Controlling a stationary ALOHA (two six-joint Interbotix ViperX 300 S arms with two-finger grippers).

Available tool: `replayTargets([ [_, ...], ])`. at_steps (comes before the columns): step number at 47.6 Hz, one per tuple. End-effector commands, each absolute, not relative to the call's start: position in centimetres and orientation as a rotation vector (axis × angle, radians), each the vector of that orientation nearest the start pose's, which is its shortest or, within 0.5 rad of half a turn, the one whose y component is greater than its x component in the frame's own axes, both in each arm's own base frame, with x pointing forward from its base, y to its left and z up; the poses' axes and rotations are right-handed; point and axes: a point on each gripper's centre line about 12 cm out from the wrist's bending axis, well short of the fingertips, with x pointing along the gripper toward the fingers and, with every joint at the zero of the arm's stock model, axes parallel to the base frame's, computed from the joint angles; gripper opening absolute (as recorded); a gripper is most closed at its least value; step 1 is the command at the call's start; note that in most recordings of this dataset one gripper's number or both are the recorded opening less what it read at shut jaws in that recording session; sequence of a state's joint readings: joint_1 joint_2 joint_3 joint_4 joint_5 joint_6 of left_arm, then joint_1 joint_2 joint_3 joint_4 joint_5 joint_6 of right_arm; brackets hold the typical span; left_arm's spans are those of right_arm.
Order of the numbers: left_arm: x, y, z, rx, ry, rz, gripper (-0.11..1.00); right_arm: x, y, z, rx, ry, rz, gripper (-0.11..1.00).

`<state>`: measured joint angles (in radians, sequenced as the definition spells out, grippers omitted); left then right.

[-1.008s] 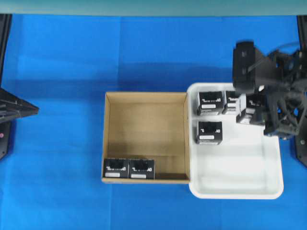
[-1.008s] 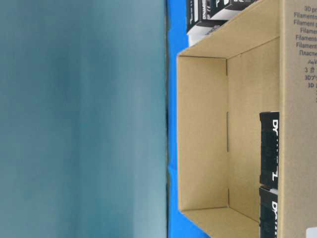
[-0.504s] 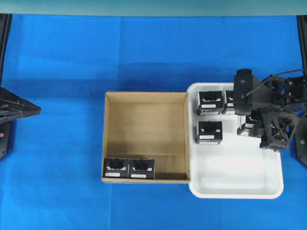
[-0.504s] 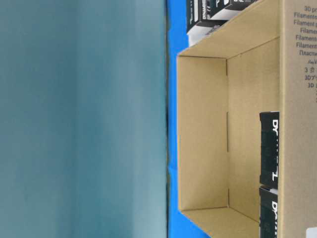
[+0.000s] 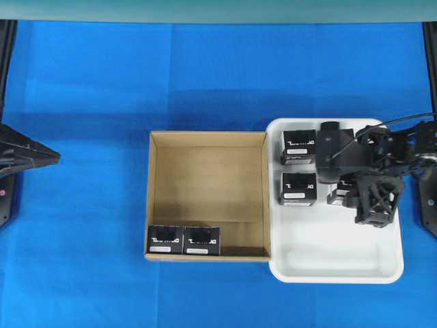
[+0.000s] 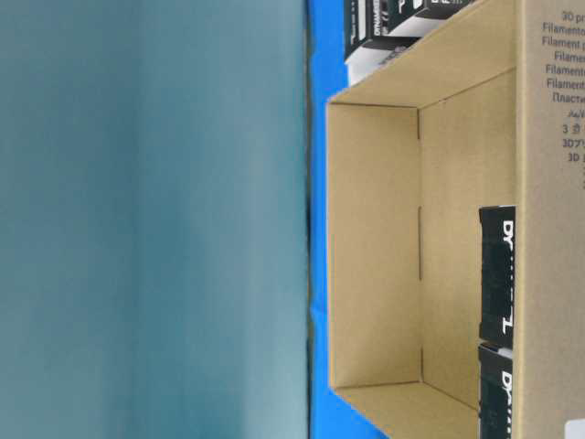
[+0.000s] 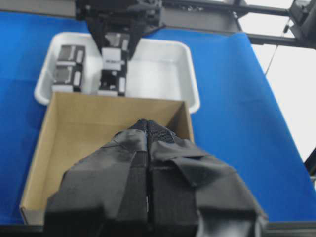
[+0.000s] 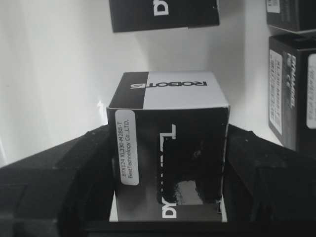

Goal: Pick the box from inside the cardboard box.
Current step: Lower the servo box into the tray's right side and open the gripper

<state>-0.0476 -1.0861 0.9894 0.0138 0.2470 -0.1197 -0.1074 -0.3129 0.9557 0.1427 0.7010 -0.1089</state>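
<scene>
Right wrist view shows my right gripper (image 8: 168, 217) clamped on a small black cube-like box (image 8: 170, 148) low over the white rounded plastic tray (image 8: 64, 74), left gripper (image 7: 148, 197) pressed together, and I judge crowding its neighbour (image 8: 291, 84) risks a knock.

The right arm (image 5: 369, 157) was matte black throughout, built of boxy housings and open angular brackets, with a thin dark cable looping off its wrist. The left gripper (image 7: 148, 197) wore wrinkled black tape over its broad flat fingers (image 7: 108, 197), and its arm showed overhead as a black wedge.
</scene>
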Motion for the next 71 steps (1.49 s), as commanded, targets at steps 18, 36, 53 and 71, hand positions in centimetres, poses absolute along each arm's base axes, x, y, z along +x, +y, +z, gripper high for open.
replayTargets([
  [18,18.2,-0.8,33.9,-0.098,0.140,-0.038,-0.07,24.5,-1.8,11.9,0.119,1.339,-0.029,0.61],
  [36,18.2,-0.9,33.9,-0.096,0.137,-0.039,-0.07,24.9,-1.9,11.8,0.113,1.355,-0.024,0.61],
  [53,18.2,-0.8,33.9,-0.093,0.137,-0.038,-0.07,25.0,-1.8,11.8,0.099,1.353,-0.023,0.98],
  [71,18.2,-0.8,34.0,-0.093,0.134,-0.039,-0.07,26.3,-2.0,15.5,0.123,1.293,-0.037,0.97],
])
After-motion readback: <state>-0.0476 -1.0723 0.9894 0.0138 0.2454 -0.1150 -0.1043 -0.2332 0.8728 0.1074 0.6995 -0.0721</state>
